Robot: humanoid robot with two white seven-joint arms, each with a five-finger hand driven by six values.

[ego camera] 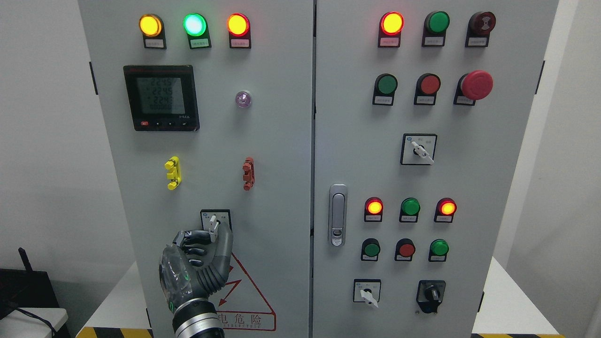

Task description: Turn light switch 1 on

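A tall grey cabinet [281, 155] with two doors fills the view. On its left door, a dark meter [161, 97] sits toward 10 o'clock, beneath three lit lamps [193, 25]. The left hand [197, 263] rises from 6 o'clock, fingers [193, 237] and thumb closed around the white knob of the switch [214, 222], low on that door, above a red warning triangle [249, 300].

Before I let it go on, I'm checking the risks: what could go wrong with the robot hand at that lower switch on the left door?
1. The left robot hand pinches only the small white lever of the rotary switch; the fingers might slip off.
2. The wrist covers part of the warning triangle, so it may scrape the door.
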